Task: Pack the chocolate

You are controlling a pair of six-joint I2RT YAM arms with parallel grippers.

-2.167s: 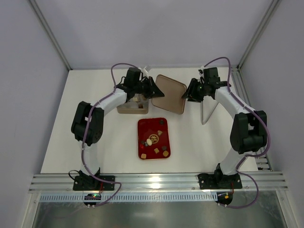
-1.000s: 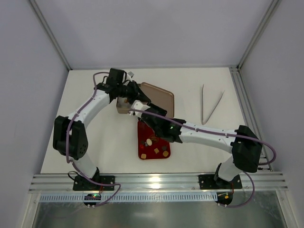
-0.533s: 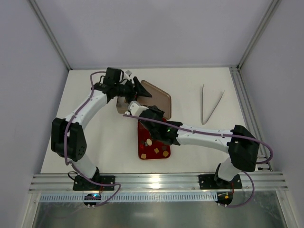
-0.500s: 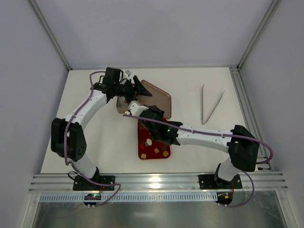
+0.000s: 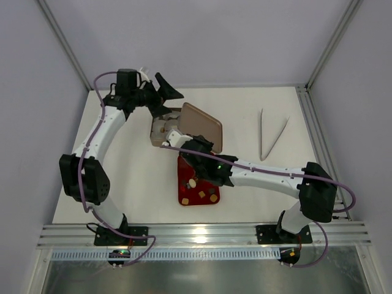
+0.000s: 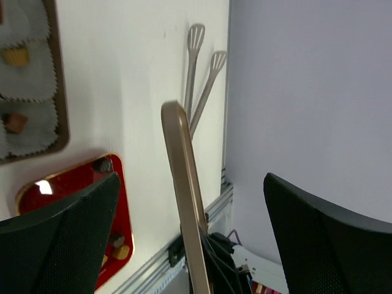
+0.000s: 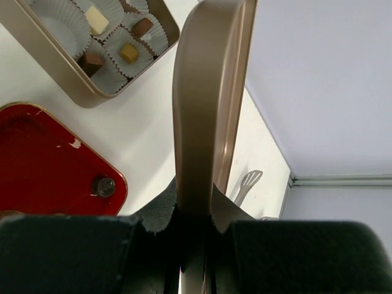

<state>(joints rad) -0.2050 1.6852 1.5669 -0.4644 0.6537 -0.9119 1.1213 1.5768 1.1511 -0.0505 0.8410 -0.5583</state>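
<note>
The bronze lid (image 5: 201, 125) stands tilted on edge over the table, with my right gripper (image 5: 184, 143) shut on its near rim. In the right wrist view the lid (image 7: 208, 92) is pinched between the fingers of the right gripper (image 7: 197, 211). My left gripper (image 5: 169, 88) hangs open behind the box, holding nothing; the lid's edge (image 6: 182, 177) shows between its spread fingers (image 6: 67, 233). Chocolate (image 5: 192, 182) lies scattered on the red tray (image 5: 184, 160). More chocolate (image 7: 128, 52) sits in paper cups in the bronze box (image 7: 56, 68).
A pair of grey tongs (image 5: 272, 135) lies at the back right of the white table. The box (image 5: 155, 139) sits just behind the red tray, partly hidden by the lid and the right arm. Metal rails run along the near edge and right side.
My left gripper opened, let go of the lid and drew back to the far left. My right gripper closed on the lid's near rim and now holds it alone.
</note>
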